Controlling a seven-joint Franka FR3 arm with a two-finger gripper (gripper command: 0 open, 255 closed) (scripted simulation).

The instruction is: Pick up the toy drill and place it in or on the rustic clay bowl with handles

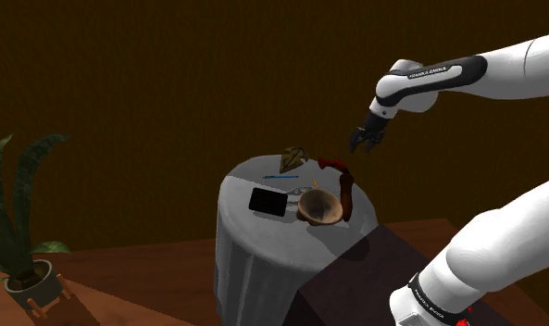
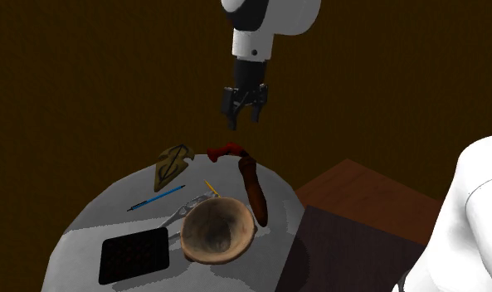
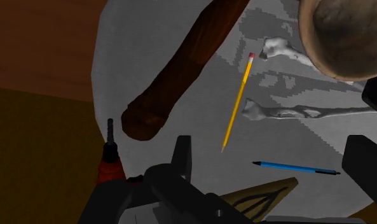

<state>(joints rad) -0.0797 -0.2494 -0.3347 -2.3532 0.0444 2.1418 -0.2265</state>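
- Toy drill (image 2: 225, 150): red body with a black bit, lying at the far edge of the round grey surface (image 2: 111, 207), well apart from the bowl.
- In the wrist view the drill's bit is just beside the blunt end of a long brown club-shaped object (image 2: 252, 191); I can't tell whether they touch.
- The club runs from the drill toward the brown bowl with handles (image 2: 217, 231), and its other end is alongside the bowl's rim.
- End effector (image 2: 243, 122): hangs in the air above the drill, fingers apart, gripping nothing.
- Yellow pencil (image 3: 236, 102): between the club and a pale grey tong-like piece (image 3: 288, 113) next to the bowl.
- Blue pen (image 2: 157, 199): between the tan leaf-shaped item (image 2: 172, 163) and the bowl.
- Black flat rectangle (image 2: 133, 255): on the surface just beside the bowl, toward the second exterior view's left.
- Potted plant (image 1: 22, 231): on the floor, at the shoulder view's left.
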